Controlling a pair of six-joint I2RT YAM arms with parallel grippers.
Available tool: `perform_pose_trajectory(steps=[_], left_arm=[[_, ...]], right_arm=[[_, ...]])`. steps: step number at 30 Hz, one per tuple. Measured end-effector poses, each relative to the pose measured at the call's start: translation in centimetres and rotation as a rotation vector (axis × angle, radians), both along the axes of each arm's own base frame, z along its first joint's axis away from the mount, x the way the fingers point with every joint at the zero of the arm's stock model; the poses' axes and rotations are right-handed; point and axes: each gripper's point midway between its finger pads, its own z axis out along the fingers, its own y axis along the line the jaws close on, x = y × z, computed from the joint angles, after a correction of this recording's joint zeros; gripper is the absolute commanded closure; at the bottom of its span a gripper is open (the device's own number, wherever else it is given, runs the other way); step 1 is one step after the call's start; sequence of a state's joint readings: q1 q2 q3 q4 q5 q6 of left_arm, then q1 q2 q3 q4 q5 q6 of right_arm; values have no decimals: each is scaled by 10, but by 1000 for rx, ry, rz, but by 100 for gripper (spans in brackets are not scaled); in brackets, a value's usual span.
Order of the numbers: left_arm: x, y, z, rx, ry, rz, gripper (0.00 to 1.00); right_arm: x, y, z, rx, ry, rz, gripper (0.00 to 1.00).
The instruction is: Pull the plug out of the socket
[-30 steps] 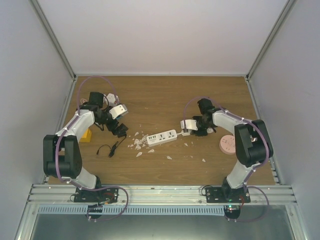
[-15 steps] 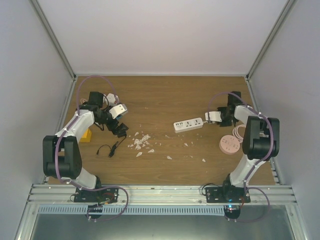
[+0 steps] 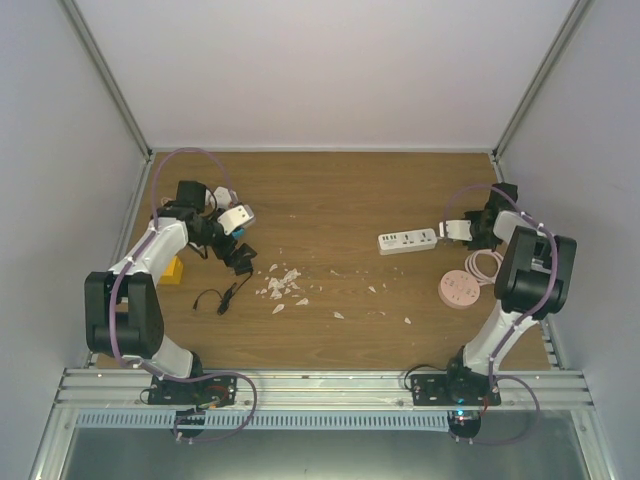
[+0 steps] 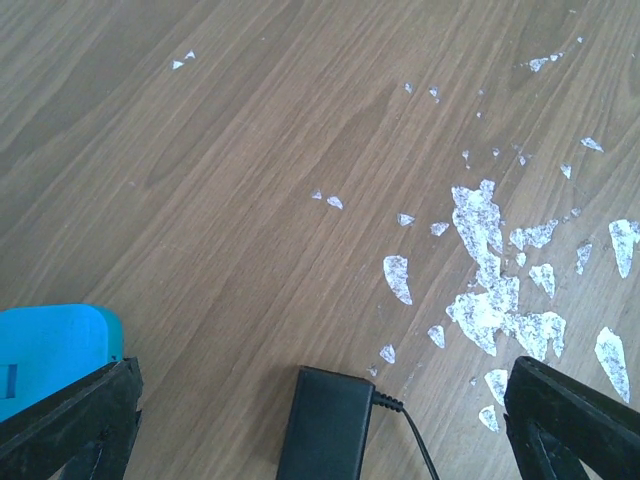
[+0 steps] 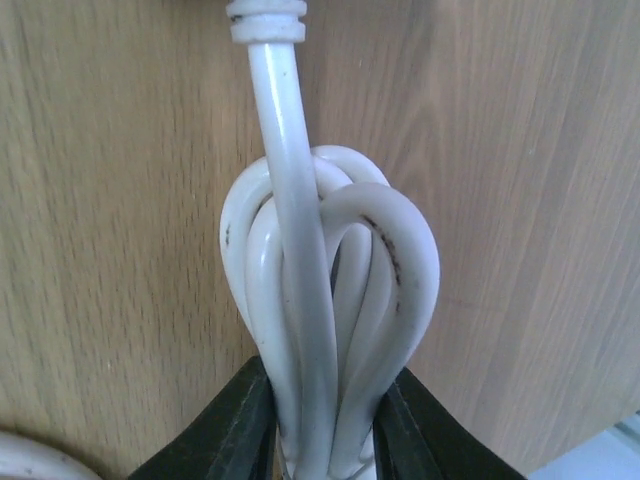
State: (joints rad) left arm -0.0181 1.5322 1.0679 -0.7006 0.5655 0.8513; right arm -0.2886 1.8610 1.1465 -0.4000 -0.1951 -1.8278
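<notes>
Left wrist view: your left gripper (image 4: 320,385) stands spread wide, its fingers (image 4: 70,420) at the two lower corners of the frame, holding nothing.
Plug: the black plug (image 4: 325,435) lies flat on the table (image 4: 250,150) well below those open fingers, touching neither.
Plug axis: its long side runs roughly along the gripper's line of reach, so the fingers would flank its long faces. Its lead (image 4: 405,425) trails back on the right-finger side.
Socket: the power strip (image 3: 408,241) sits far across the table from the plug, just ahead of your right gripper (image 3: 462,228).
Socket state: nothing black appears seated in the strip, though the top view is too small to read each outlet.
Right gripper: in the right wrist view it is clamped on the looped white cord (image 5: 330,300), whose single strand runs straight ahead to the strip's strain relief (image 5: 265,20).
Nearer arm: the left, by far; the plug lies well below its fingers.
Left arm (image 3: 150,250): elbow raised, forearm reaching forward and inward, wrist tipped down at the table.
Right arm (image 3: 520,270): swung out toward the right wall, forearm reaching forward and inward.
Judgement: plug and strip lie apart, so the pull looks done.
Clutter: white shards (image 4: 490,290) lie ahead and to the right of the left fingers, and a blue object (image 4: 50,350) sits just beside the left finger.
</notes>
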Motion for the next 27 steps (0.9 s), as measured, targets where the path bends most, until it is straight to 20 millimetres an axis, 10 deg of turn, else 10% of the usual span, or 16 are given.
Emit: perform_pose_trajectory(steps=[15,27], left_arm=[[9,-6,25,-40,-27,-7,1],[60,20,137,-173,-218,126,1]], right_arm=[[12,-2,43,47,-49,-76,1],[29,72,211,485,-312,-92,0]])
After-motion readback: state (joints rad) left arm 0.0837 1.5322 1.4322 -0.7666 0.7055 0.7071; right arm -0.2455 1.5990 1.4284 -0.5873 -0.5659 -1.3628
